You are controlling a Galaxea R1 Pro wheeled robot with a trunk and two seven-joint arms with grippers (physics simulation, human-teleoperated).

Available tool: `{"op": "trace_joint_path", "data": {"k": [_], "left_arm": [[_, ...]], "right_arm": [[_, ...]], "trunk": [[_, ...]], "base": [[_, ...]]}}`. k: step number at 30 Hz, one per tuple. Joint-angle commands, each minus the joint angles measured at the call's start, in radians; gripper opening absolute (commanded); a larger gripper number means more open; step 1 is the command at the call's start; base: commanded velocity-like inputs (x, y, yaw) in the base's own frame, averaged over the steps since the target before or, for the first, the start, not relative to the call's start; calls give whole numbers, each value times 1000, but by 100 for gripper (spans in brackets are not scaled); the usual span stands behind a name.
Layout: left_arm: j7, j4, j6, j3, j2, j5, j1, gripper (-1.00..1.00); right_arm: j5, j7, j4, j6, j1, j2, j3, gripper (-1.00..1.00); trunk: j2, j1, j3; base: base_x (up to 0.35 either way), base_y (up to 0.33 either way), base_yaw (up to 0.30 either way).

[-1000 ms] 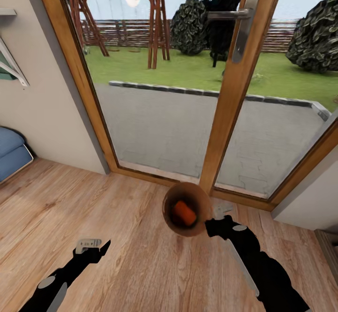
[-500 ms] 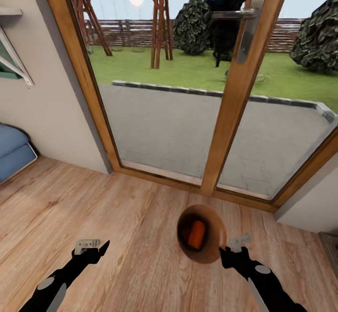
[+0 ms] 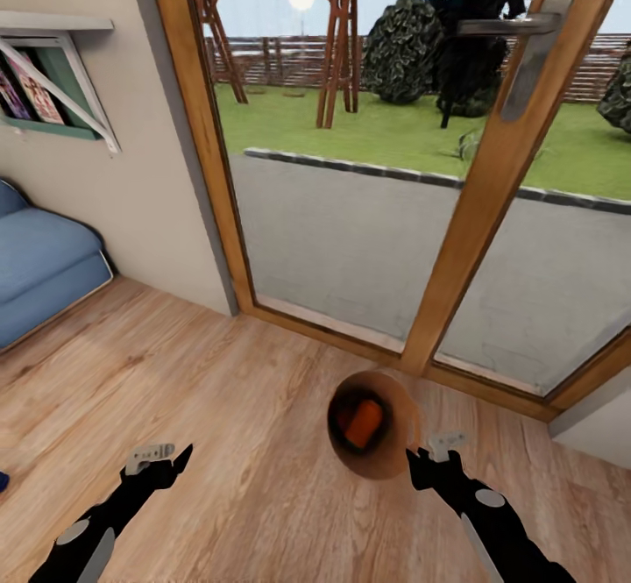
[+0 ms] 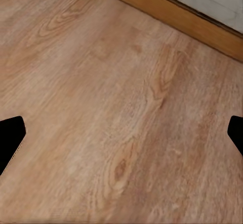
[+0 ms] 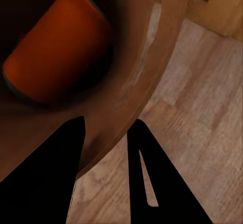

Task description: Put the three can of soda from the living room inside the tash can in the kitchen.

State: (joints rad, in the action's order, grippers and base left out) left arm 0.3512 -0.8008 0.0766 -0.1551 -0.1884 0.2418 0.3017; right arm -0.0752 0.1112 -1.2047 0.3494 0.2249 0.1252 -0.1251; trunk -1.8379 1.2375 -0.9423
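Observation:
The tash can [image 3: 391, 465], a round brown bin, hangs tilted above the wood floor in front of me. My right gripper [image 3: 431, 453] is shut on its rim. An orange can of soda [image 3: 363, 423] lies inside it. In the right wrist view the two black fingers [image 5: 48, 173] pinch the bin's brown wall [image 5: 139, 57], with the orange can of soda [image 5: 55, 52] deep inside. My left gripper [image 3: 159, 458] is low at the left, open with nothing in it. The left wrist view has bare floor between its spread fingertips [image 4: 10, 138].
Wood-framed glass doors [image 3: 350, 215] with a steel handle [image 3: 526, 48] stand straight ahead, with a garden beyond. The light-blue sofa [image 3: 44, 259] and a white wall shelf [image 3: 53, 74] are at the left. A grey wall corner [image 3: 596, 416] is at the right. A small dark-blue sliver [image 3: 3, 480] lies at the floor's left edge.
The whole view has swung left, bringing in more of the sofa and shelf. My right arm has drawn the bin lower and nearer to me. The left arm is as before.

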Motion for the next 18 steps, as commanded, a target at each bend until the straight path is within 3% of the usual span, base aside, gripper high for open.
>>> {"op": "trace_joint_path", "data": {"k": [1,18], "left_arm": [[0,0,0,0,0,0,0,100],[-6,2,27,3,3,-4,0,100]], "right_arm": [[-5,2,-1,0,1,0,0,-100],[-5,2,21,-2,0,-2,-3,-100]], "trunk": [[0,0,0],[0,0,0]], "base": [[0,0,254],[0,0,254]]}}
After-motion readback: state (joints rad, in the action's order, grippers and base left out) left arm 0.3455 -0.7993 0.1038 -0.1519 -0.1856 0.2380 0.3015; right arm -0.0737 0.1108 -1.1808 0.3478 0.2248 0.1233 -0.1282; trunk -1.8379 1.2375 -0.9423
